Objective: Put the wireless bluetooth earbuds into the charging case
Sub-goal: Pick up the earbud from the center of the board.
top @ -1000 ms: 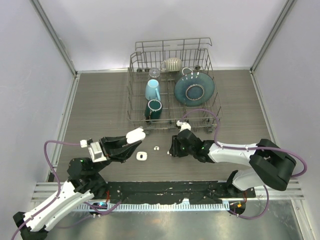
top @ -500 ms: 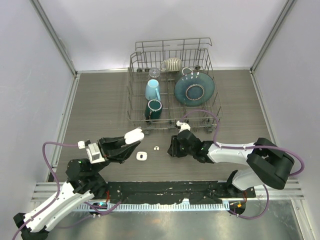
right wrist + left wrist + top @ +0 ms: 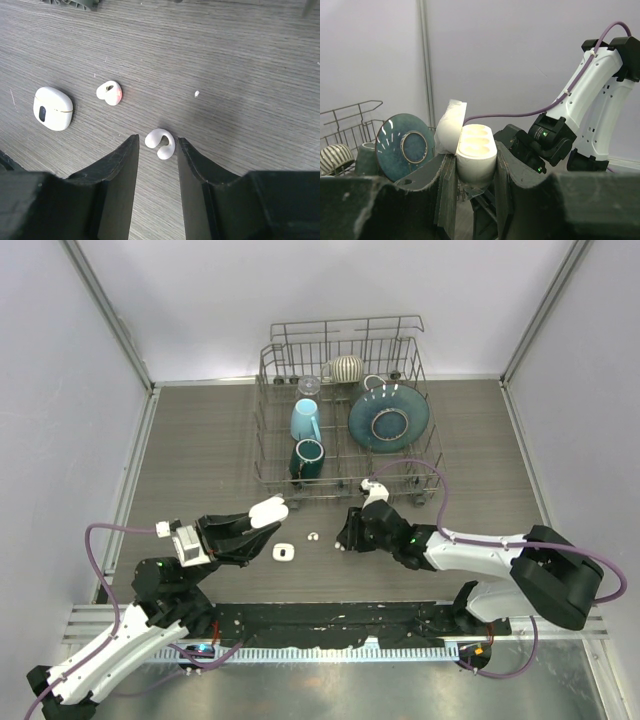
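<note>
Your left gripper [image 3: 474, 172] has its jaws closed on the charging case [image 3: 476, 150], one jaw against each side of its lower half. The case is held up off the table [image 3: 240, 60] at the near left. Its lid [image 3: 451, 125] is swung open and stands up on the left side in the left wrist view. The two hollow wells inside face up and back toward your left wrist camera, and you can see nothing sitting in them.

Your right gripper [image 3: 157, 141] is down low over the table with its jaws open. One earbud [image 3: 160, 144] lies flat on the table between them, with a sliver of table showing on each side, so neither jaw touches it.

The second earbud [image 3: 109, 93] lies a little farther out and to the left in the right wrist view. It is apart from the first and shows a pinkish patch on one end. From above you see it between the two grippers.

Near it, further toward your left arm, a small white rounded piece with a dark oval mark [image 3: 53, 108] rests on the table. You cannot tell what it is.

Behind all this a wire dish rack [image 3: 345, 415] stands with a blue plate [image 3: 389, 417] and mugs in it.
</note>
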`<action>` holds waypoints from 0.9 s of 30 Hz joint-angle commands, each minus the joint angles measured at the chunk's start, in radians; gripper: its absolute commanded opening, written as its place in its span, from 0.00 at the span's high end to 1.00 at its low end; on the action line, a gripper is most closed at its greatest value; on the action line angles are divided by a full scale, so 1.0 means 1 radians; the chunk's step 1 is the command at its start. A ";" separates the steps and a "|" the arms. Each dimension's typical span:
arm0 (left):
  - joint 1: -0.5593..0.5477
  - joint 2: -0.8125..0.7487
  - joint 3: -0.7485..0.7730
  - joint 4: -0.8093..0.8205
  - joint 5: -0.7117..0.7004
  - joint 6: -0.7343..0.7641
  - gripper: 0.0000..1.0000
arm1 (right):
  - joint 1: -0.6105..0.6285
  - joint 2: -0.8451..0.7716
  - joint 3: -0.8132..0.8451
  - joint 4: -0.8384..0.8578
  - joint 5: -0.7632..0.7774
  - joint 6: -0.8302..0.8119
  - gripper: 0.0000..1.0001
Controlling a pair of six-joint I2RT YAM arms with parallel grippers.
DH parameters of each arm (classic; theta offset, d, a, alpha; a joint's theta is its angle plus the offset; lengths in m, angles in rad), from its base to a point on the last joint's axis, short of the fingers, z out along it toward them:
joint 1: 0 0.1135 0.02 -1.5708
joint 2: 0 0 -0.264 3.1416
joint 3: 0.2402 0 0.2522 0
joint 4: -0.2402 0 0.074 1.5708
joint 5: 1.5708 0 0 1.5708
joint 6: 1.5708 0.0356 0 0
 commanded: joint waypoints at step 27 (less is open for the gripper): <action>0.001 -0.002 0.006 0.026 -0.015 -0.014 1.00 | 0.002 0.123 0.004 0.074 -0.039 0.000 0.66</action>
